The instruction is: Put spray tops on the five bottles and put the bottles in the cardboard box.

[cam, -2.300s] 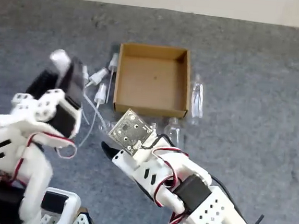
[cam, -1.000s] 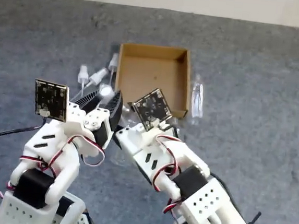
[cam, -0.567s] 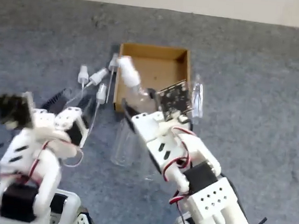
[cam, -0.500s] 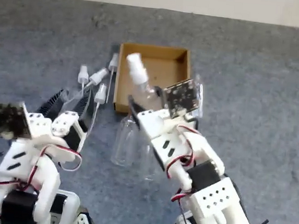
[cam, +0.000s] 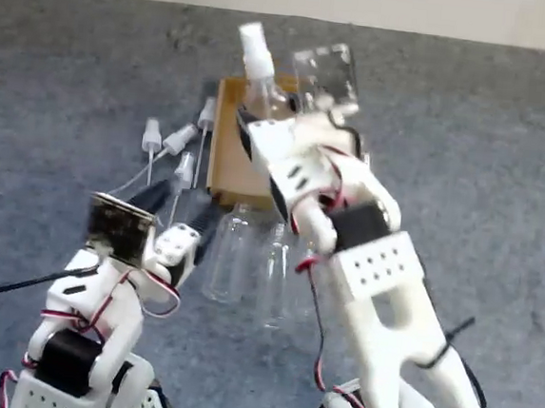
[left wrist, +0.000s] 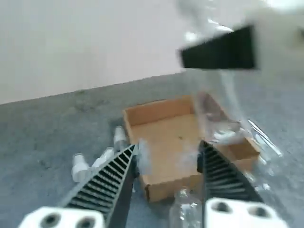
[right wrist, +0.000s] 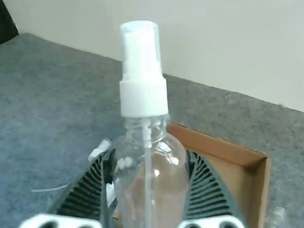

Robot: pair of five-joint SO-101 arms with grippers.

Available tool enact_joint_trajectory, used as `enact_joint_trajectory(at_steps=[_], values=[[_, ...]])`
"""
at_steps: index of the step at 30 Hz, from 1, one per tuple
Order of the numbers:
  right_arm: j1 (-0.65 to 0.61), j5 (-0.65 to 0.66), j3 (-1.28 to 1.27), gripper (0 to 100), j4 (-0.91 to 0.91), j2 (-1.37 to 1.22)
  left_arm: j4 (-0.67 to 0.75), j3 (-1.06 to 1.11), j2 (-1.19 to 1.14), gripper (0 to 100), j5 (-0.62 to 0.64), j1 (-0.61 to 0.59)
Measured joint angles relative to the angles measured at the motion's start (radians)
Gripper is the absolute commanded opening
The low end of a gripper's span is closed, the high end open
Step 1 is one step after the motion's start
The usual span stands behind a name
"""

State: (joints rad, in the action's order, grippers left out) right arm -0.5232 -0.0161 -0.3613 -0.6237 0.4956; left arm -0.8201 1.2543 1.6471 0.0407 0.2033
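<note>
While the right gripper (right wrist: 149,187) clamps a capped bottle (right wrist: 145,156) above the box (cam: 218,152), boxing it is the step in hand. The next move calls for lowering it between the walls, then releasing. At the box's 7 o'clock the left gripper (left wrist: 167,159) hangs open, empty. At 6 o'clock stand uncapped bottles (cam: 231,258), at 9 loose tops (cam: 178,140). From above, the arm (cam: 365,241) covers most of the box — contents hard to make out.
</note>
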Motion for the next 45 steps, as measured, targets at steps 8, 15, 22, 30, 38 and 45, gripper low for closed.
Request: enact_joint_trajectory(at_steps=[8,15,22,30,38,45], values=[[-0.143,-0.048,0.158,0.3,-0.196,-0.040,0.020,0.005,0.000,28,-0.009,0.015],[-0.160,-0.057,0.158,0.3,-0.358,-0.032,0.150,0.006,-0.152,28,-0.006,-0.054],[-0.137,-0.023,0.160,0.3,-0.362,0.118,0.258,-0.012,-0.428,28,-0.009,-0.087],[0.015,0.018,0.101,0.3,-0.210,0.101,0.261,-0.012,-0.450,27,-0.011,-0.100],[0.084,0.020,0.118,0.3,0.078,-0.262,0.204,-0.012,-0.393,1,-0.009,-0.259],[0.083,0.020,0.361,0.3,0.245,-0.663,0.293,-0.017,-0.489,1,0.069,-0.396]])
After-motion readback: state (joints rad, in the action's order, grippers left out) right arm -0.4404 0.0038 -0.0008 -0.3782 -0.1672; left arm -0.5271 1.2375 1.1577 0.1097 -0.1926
